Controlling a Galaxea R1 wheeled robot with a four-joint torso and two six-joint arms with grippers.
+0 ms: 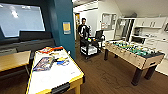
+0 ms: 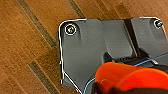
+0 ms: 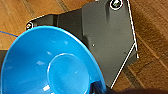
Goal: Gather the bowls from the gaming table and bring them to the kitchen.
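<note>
Two bowls rode with us over the wood floor (image 2: 22,37), an orange-red bowl (image 2: 130,77) at the left wrist and a blue bowl (image 3: 50,62) at the right, fingers' grip impossible to tell, so a jolt could drop either.

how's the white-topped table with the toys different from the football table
The white-topped table has a flat white top with yellow edging and carries a colourful board game and toys. The football table has a sunken green field crossed by rods, pale wood-coloured sides and dark legs. The first stands by the teal wall; the second stands nearer the white cabinets. Both are long, rectangular and stand on the wood floor.
</note>
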